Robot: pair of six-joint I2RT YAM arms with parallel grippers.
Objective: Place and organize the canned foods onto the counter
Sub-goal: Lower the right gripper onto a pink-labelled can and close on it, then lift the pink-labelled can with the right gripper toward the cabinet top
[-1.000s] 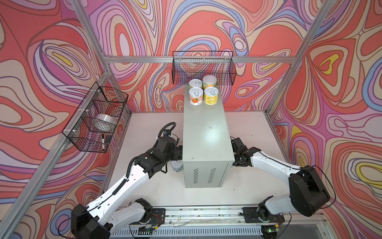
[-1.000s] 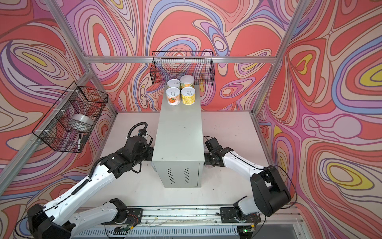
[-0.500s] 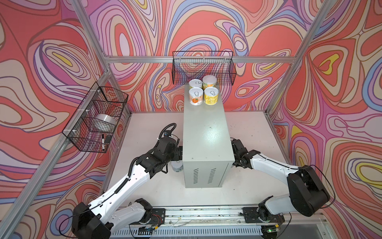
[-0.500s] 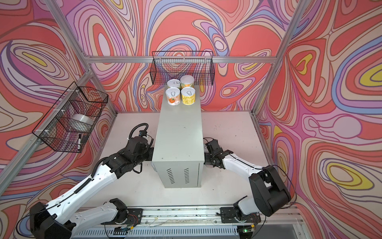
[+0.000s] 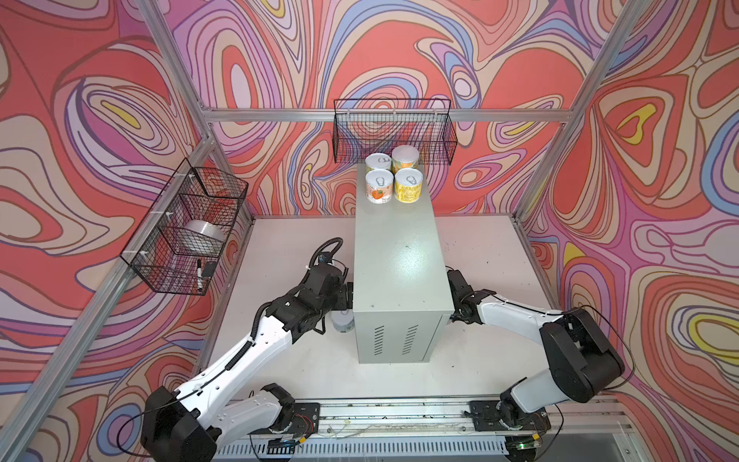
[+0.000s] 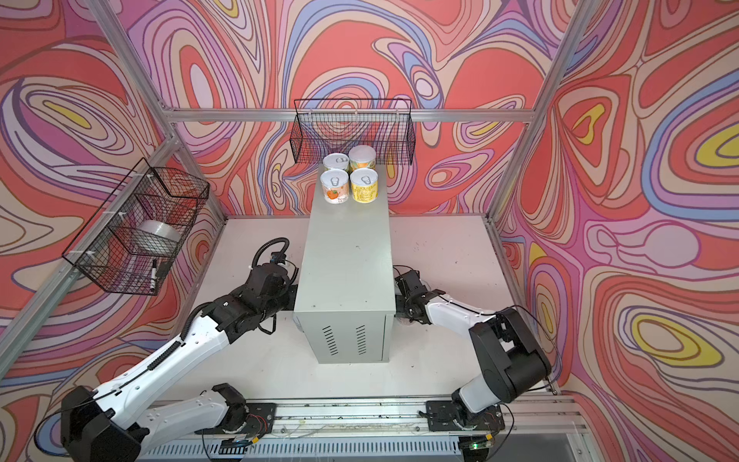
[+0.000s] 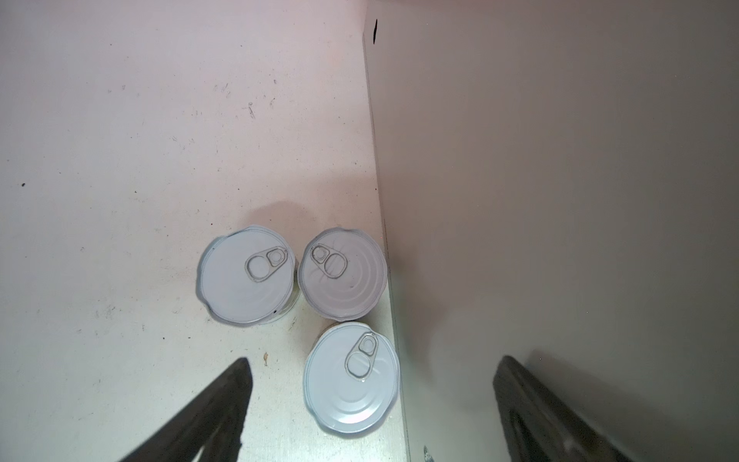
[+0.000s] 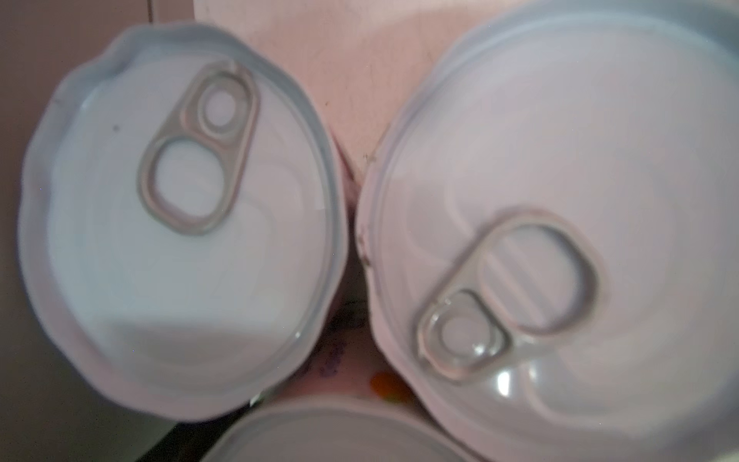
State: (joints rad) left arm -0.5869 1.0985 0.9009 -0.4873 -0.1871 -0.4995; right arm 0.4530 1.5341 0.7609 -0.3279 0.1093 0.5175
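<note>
Both top views overlook everything (nearly alike); wrist cameras face cans (image 7: 343, 274) closely.

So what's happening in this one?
Two robot arms are stocking cans onto the grey counter. Four cans already stand in a square block at its far end. The left gripper, open, hovers over three cans on the tabletop beside the counter. The right gripper is low on the opposite side, close above more cans; its fingers are out of sight.

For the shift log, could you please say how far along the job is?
Done: four colourful tins stand on the pale grey metal cabinet. In hand: the left end effector hangs open over three silver-lidded tins. Left: those, plus at least three more tins right of it.
</note>
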